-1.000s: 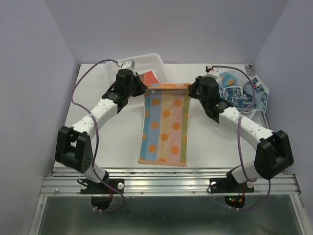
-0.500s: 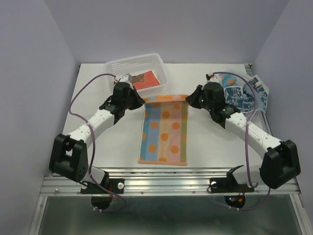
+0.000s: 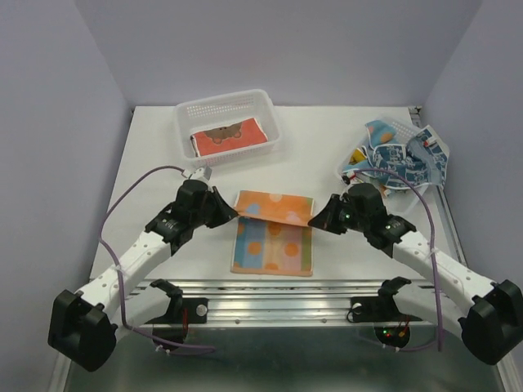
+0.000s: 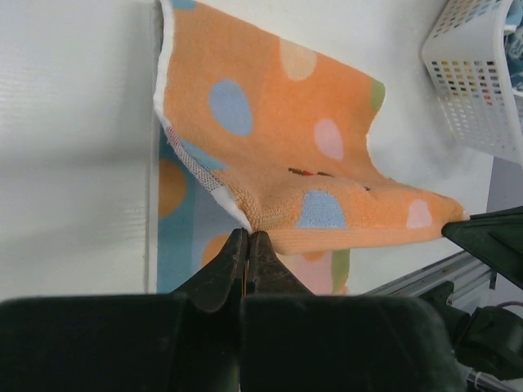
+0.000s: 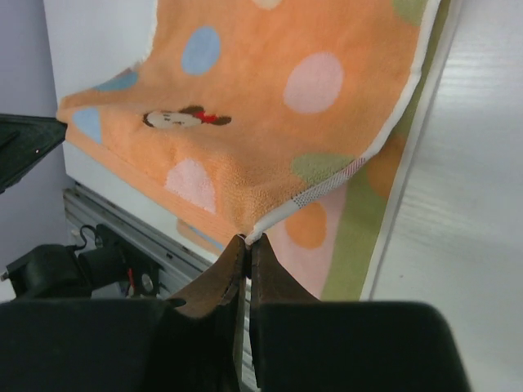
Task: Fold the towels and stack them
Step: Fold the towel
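White surface (image 3: 327, 163) carries the orange dotted terry towel (image 3: 274, 211), centre front, long axis running front to back. Left pincer (image 3: 234, 214) and right pincer (image 3: 316, 222) are each clenched on a far corner, holding that edge over mid-towel. Free near edge lies frontward of both; the right is a little nearer.

Pale lilac walls (image 3: 286, 49) enclose a white table (image 3: 319, 151).
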`<move>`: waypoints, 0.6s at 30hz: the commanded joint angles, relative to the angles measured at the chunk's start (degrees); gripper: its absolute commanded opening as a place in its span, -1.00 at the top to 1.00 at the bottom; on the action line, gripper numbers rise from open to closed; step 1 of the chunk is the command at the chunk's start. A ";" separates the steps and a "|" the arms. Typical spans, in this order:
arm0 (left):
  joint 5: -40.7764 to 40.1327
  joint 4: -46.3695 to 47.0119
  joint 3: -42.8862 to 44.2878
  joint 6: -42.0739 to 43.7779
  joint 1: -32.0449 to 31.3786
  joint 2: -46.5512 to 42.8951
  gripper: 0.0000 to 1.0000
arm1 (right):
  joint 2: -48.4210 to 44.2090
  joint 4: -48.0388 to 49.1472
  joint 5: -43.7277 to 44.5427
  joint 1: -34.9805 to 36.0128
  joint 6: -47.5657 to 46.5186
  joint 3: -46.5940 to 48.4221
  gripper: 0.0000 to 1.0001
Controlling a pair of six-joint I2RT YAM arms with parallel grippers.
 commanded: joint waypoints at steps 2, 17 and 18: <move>0.73 -7.59 -3.83 -0.33 -0.81 -3.64 1.00 | -5.72 -8.68 -2.78 4.34 2.88 -3.03 0.99; 3.89 -15.51 -6.55 -3.06 -5.38 -8.57 1.00 | -7.83 -17.21 -7.70 6.01 2.00 -3.83 0.99; 4.33 -15.42 -6.91 -3.15 -5.47 -8.48 1.00 | -7.75 -17.30 -8.05 6.01 1.92 -4.00 0.99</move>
